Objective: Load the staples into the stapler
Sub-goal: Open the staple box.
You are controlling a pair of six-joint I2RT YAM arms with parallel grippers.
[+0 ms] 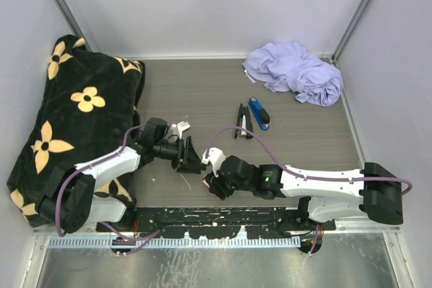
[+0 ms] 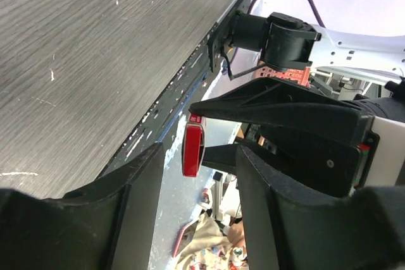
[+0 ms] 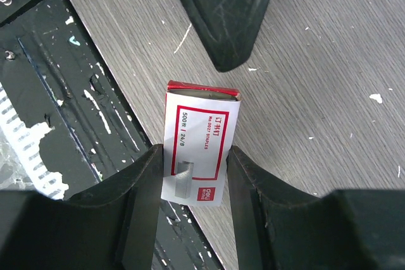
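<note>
Right gripper (image 3: pixel 195 156) closed on the staples (image 3: pixel 202 134), one finger against each long side of the box. Broad labelled face turned toward the right wrist camera: white, red-framed, with red print. Long axis in line with the fingers, red end flap pointing out past the fingertips, away from the wrist. Other end sunk between the fingers. Box close to the near edge of the counter (image 1: pixel 202 92), about midway along it, partly over the wood grain and partly over the black rail (image 3: pixel 57 93) along that edge (touching the counter or lifted off it, cannot tell).

Left gripper (image 1: pixel 194 155) about half open and closing, the red end of the box between its fingers. Aimed from the left toward the red end of the box, seen from the left wrist as a narrow red strip, edge-on, framed by the two open fingers. One left fingertip (image 3: pixel 221 61) just beyond the red flap, apart from it.

Black stapler (image 1: pixel 241 121) and blue stapler (image 1: pixel 259 113) side by side on the counter, right of centre and toward the far edge, well apart from both grippers. Long axes both roughly near-to-far, the blue one on the right. Crumpled lilac cloth (image 1: pixel 297 72) in the far right corner. Black blanket with yellow flowers (image 1: pixel 81 99) heaped along the left edge.
</note>
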